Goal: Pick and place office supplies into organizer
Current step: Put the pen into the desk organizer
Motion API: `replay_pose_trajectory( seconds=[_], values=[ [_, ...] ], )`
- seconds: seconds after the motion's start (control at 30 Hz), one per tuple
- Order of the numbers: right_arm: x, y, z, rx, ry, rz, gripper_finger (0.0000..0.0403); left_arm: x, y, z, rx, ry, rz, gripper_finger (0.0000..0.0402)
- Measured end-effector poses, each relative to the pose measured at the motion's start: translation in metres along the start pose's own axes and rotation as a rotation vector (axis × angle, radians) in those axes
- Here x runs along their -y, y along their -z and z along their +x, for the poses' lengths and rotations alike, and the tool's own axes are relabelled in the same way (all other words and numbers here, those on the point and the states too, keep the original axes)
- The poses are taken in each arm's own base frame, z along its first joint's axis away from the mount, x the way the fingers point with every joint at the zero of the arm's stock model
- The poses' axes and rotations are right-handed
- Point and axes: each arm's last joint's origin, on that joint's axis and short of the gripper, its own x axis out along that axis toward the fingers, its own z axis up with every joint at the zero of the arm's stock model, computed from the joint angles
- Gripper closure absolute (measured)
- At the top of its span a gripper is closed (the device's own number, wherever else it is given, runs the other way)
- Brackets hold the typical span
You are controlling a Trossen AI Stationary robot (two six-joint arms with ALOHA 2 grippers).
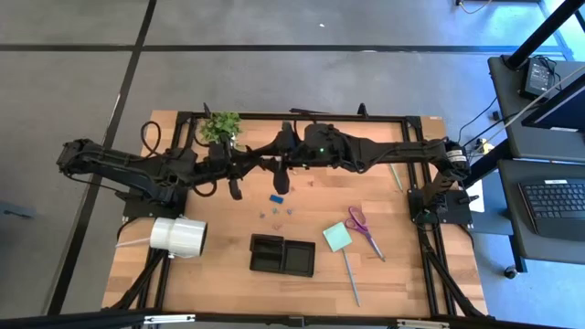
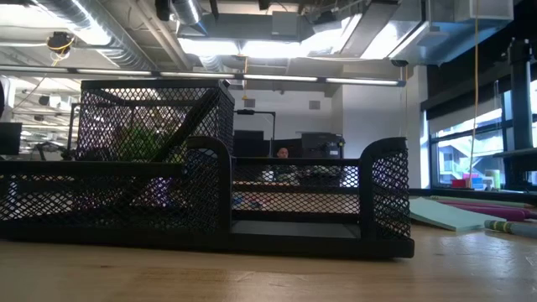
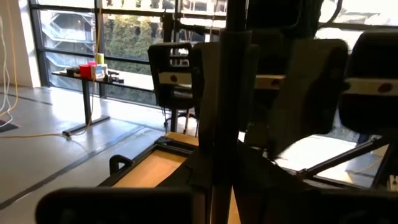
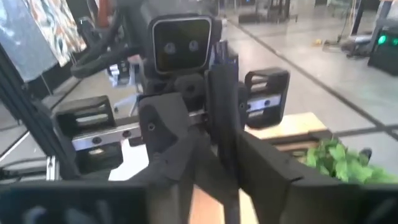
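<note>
The black divided organizer (image 1: pixel 282 255) sits on the near middle of the table, and its mesh walls (image 2: pixel 210 184) fill the low view. To its right lie the pale green sticky-note pad (image 1: pixel 336 237), the purple-handled scissors (image 1: pixel 364 228) and a slim grey stick (image 1: pixel 351 277). A blue clip (image 1: pixel 274 196) and tiny dark clips (image 1: pixel 275 212) lie farther back, and a thin pen (image 1: pixel 396 175) rests near the right frame. My left gripper (image 1: pixel 234 188), shut, and right gripper (image 1: pixel 281 180), partly open, hang over the far middle of the table, touching nothing.
A big white roll (image 1: pixel 178 236) lies on its side at the near left. A small green plant (image 1: pixel 221 126) stands at the far edge behind the left arm. A black frame runs around the table. A person sits in the room beyond (image 2: pixel 282 153).
</note>
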Motion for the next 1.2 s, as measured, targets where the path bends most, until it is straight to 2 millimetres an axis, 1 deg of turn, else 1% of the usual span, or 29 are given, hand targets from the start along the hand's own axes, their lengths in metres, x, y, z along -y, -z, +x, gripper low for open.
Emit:
replay_pose_trajectory(
  seconds=[0.1, 0.2, 0.3, 0.37, 0.47, 0.6, 0.7, 0.8, 0.9, 1.0, 1.2],
  values=[
    [0.000, 0.003, -0.003, -0.058, 0.007, -0.002, 0.0217, 0.000, 0.002, 0.000, -0.018, 0.000, 0.008, 0.0366],
    [0.003, 0.008, -0.010, -0.164, 0.027, -0.001, 0.0178, 0.001, 0.005, 0.000, -0.046, 0.016, -0.006, 0.0362],
    [0.005, 0.022, -0.016, -0.312, 0.051, -0.007, 0.0152, 0.002, 0.005, -0.001, -0.067, 0.075, -0.059, 0.0363],
    [0.006, 0.023, -0.022, -0.366, 0.060, -0.004, 0.0143, 0.004, 0.010, -0.001, -0.117, 0.143, -0.073, 0.0366],
    [0.008, 0.022, -0.032, -0.426, 0.081, 0.025, 0.0136, 0.007, 0.011, -0.002, -0.149, 0.261, -0.102, 0.0366],
    [0.016, 0.033, -0.037, -0.542, 0.134, 0.083, 0.0135, 0.013, 0.016, -0.001, -0.197, 0.341, -0.154, 0.0363],
    [0.025, 0.039, -0.042, -0.623, 0.193, 0.128, 0.0135, 0.022, 0.024, 0.001, -0.247, 0.389, -0.174, 0.0365],
    [0.036, 0.045, -0.049, -0.701, 0.295, 0.157, 0.0135, 0.033, 0.036, 0.005, -0.310, 0.422, -0.173, 0.0365],
    [0.047, 0.048, -0.054, -0.737, 0.390, 0.162, 0.0135, 0.043, 0.051, 0.009, -0.377, 0.450, -0.152, 0.0361],
    [0.056, 0.047, -0.055, -0.730, 0.432, 0.199, 0.0135, 0.052, 0.065, 0.012, -0.441, 0.493, -0.138, 0.0361],
    [0.062, 0.046, -0.055, -0.718, 0.451, 0.225, 0.0135, 0.070, 0.084, 0.011, -0.532, 0.571, -0.139, 0.0366]
  ],
)
